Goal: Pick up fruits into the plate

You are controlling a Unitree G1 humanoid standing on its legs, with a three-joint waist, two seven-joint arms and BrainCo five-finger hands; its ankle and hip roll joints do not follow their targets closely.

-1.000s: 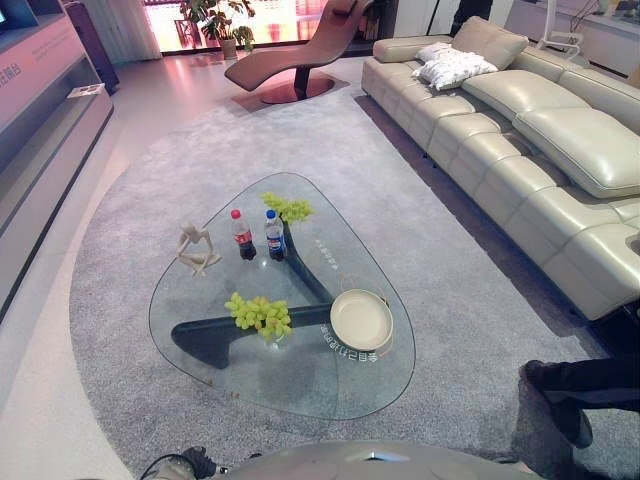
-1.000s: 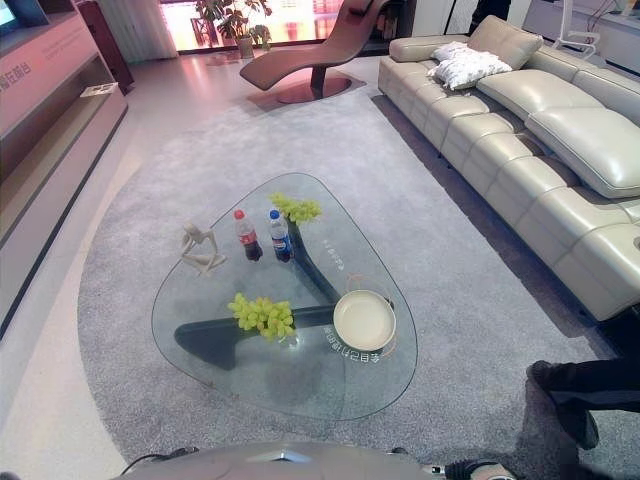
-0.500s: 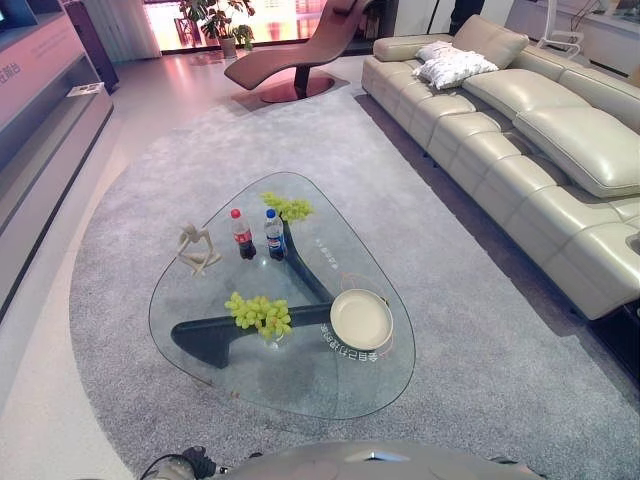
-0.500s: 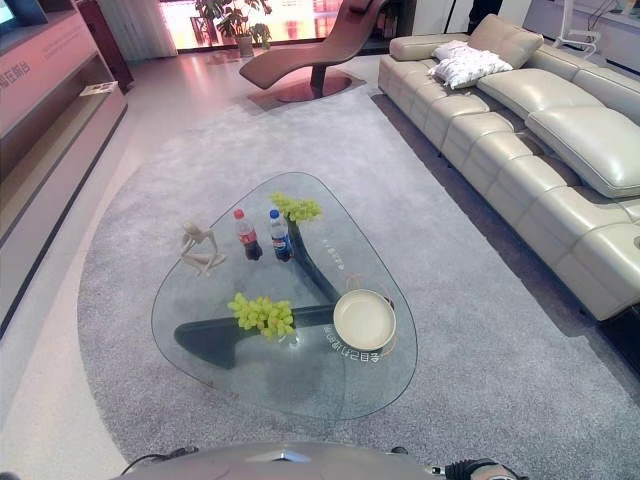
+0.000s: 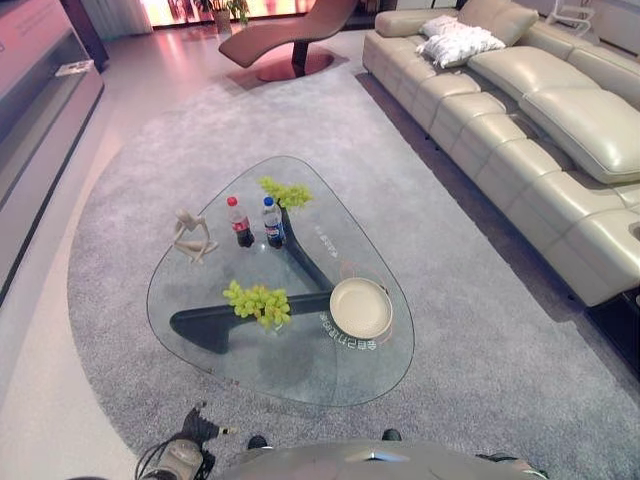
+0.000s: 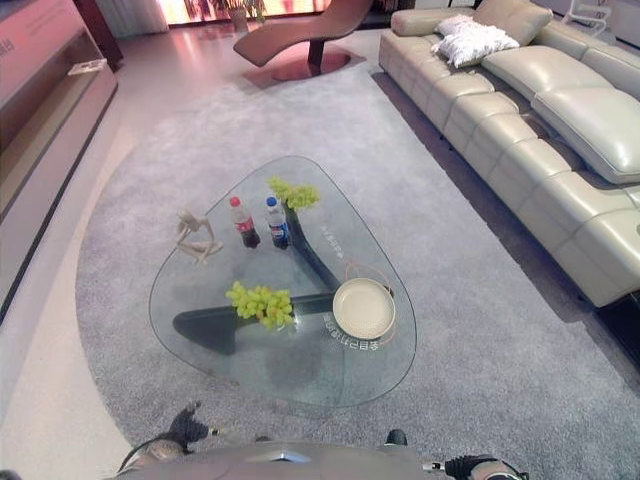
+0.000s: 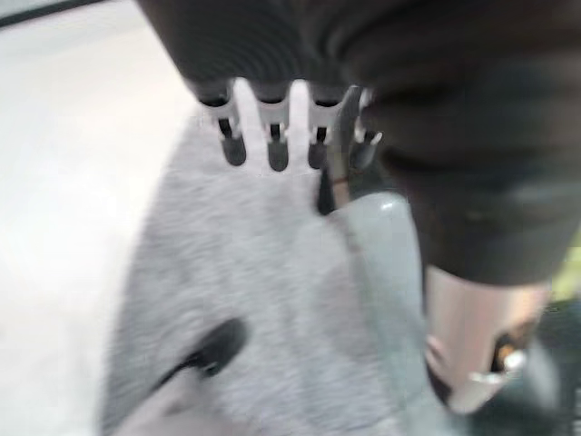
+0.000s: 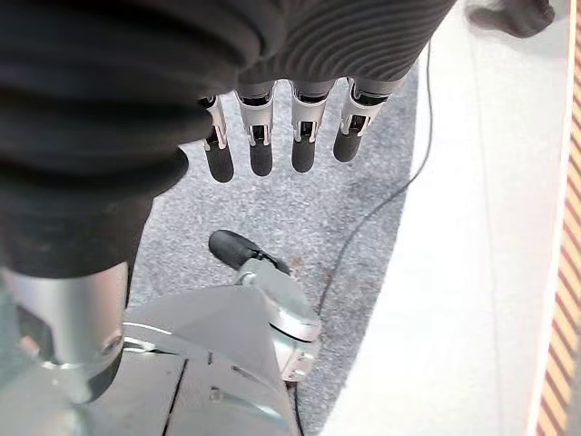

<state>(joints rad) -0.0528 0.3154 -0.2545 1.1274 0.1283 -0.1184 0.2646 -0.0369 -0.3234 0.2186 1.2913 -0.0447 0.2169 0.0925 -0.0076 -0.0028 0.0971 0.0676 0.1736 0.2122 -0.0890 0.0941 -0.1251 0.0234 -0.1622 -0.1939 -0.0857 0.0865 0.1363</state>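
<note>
Glass makes up the top of the low, rounded-triangle coffee table (image 5: 250, 345) we are looking down on, with a dark base showing through it. It sits on a grey carpet (image 5: 480, 330) that ends in a curve against a pale smooth floor (image 5: 40, 330) on our left. A long cream leather sofa (image 5: 540, 130) runs along the right side of the room with a white cushion (image 5: 462, 40) at its far end, and a brown lounge chair (image 5: 290, 30) stands beyond the carpet. A long low cabinet (image 5: 30, 110) lines the left wall.

On the table we see an empty cream plate (image 5: 360, 308) towards the right edge. One bunch of green grapes (image 5: 257, 301) lies to the left of the plate, apart from it, and a second bunch of grapes (image 5: 286, 193) lies near the far edge. Between them stand two small bottles side by side, one with a red cap (image 5: 239, 221) and one with a blue cap (image 5: 272, 221). A pale figurine (image 5: 192, 237) stands to their left.

Our left hand (image 7: 272, 136) hangs low over the carpet, well short of the table, its fingers (image 7: 278, 150) straight and relaxed with nothing in them. Our right hand (image 8: 281, 127) also hangs down near the carpet's edge, its fingers (image 8: 261, 150) loose, straight and empty.
</note>
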